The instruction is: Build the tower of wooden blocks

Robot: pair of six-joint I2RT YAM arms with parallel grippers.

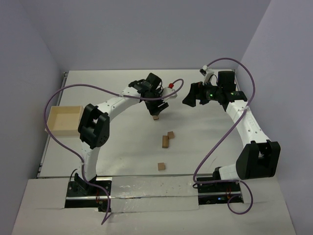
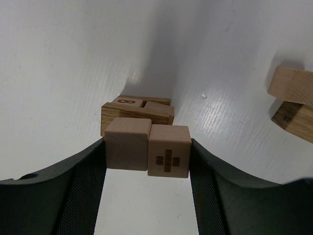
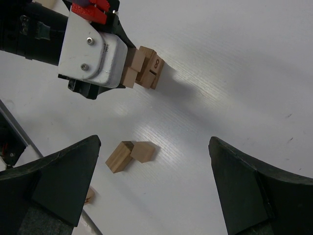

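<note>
My left gripper [image 2: 147, 149] is shut on two wood blocks held side by side: a plain cube [image 2: 127, 143] and a cube with a division mark [image 2: 169, 151]. Right beneath them, a low group of blocks [image 2: 137, 110] lies on the table, one marked "8" [image 3: 155, 64]. I cannot tell whether the held pair touches this group. From above, the left gripper [image 1: 156, 113] points down at mid-table. My right gripper [image 1: 192, 94] hangs open and empty to its right, high above the table [image 3: 154, 142].
A long block [image 1: 166, 142] and a cube [image 1: 170, 134] lie together nearer the arms, also visible in the right wrist view as the long block [image 3: 120, 156] and the cube [image 3: 143, 151]. Another cube [image 1: 161, 166] lies nearer still. A pale tray [image 1: 64, 107] stands at the left edge.
</note>
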